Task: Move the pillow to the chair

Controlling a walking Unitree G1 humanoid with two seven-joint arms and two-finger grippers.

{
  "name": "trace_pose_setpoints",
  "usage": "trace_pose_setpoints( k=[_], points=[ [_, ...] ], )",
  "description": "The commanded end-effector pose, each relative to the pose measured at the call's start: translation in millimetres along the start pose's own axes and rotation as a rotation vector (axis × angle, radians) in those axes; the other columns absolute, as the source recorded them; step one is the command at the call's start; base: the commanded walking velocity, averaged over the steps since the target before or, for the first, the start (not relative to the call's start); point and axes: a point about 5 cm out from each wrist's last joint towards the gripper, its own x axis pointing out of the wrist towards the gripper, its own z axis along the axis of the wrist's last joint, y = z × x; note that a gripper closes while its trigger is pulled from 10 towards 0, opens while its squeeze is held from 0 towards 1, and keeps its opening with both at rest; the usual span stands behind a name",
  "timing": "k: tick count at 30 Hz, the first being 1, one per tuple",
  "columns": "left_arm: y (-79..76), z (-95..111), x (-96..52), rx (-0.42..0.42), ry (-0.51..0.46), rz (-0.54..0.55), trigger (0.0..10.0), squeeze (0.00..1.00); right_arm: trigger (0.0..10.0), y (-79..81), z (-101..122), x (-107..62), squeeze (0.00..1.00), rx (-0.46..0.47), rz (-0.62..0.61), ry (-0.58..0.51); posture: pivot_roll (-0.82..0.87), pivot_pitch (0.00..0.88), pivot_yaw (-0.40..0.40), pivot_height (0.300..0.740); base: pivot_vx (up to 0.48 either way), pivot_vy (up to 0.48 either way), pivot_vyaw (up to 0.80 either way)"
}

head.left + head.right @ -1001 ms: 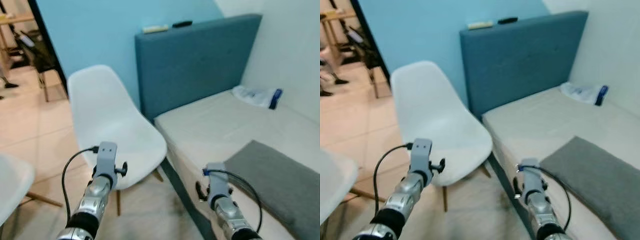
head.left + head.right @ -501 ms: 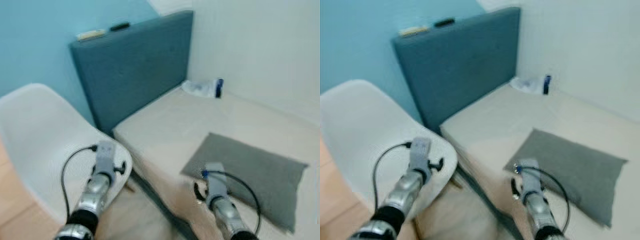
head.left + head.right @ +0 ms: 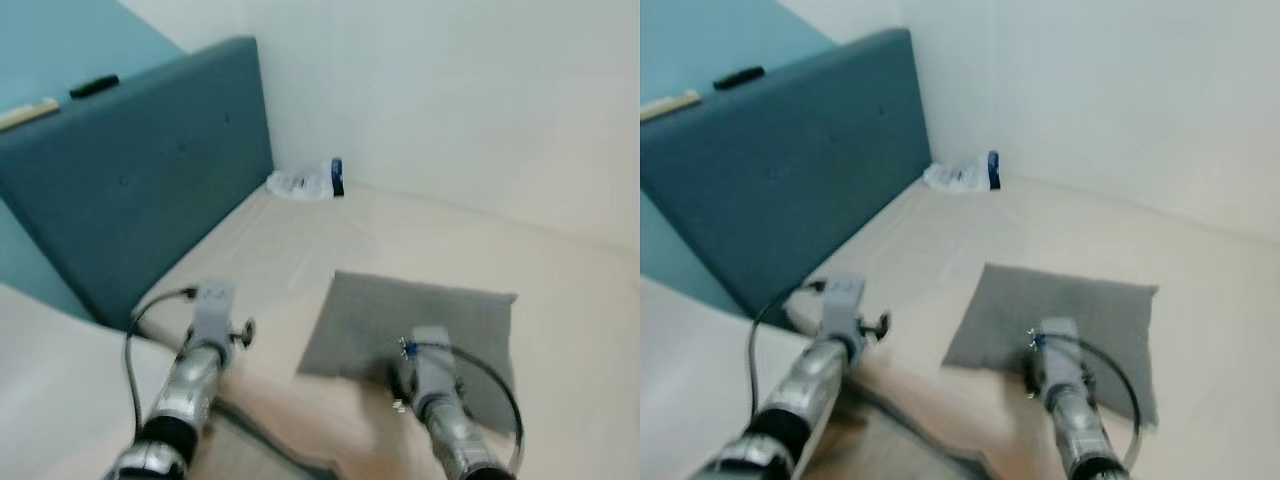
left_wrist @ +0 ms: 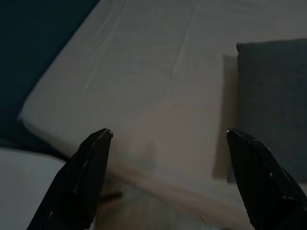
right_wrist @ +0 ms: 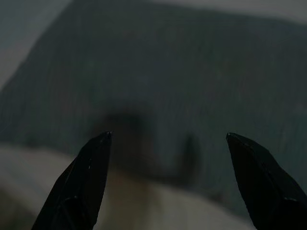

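We look down on a beige bed (image 3: 420, 240) with a blue headboard (image 3: 140, 180) at ten o'clock. The grey pillow (image 3: 420, 325) lies flat on the mattress near the front edge. Our right gripper (image 5: 168, 143) hovers just above the pillow, jaws wide apart. Our left gripper (image 4: 168, 139) hangs over the bed's edge beside the pillow, jaws also apart. A white bag (image 3: 300, 183) sits at twelve o'clock.
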Motion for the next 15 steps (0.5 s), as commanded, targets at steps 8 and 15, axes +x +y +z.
trace_pose_setpoints(
  k=[8, 15],
  points=[
    [6.6, -7.7, -2.4, 0.025, 0.013, 0.02, 10.0, 0.0, 10.0, 9.6, -4.4, -1.4, 0.0, 0.027, 0.025, 0.015, 0.04, 0.021, 0.062, 0.74, 0.0, 0.0, 0.0],
    [8.8, -7.8, -2.7, 0.021, 0.01, 0.031, 10.0, 0.0, 10.0, 10.4, -3.8, -1.3, 0.0, 0.044, 0.023, 0.014, 0.05, 0.024, 0.062, 0.74, 0.0, 0.0, -0.8]
  ],
)
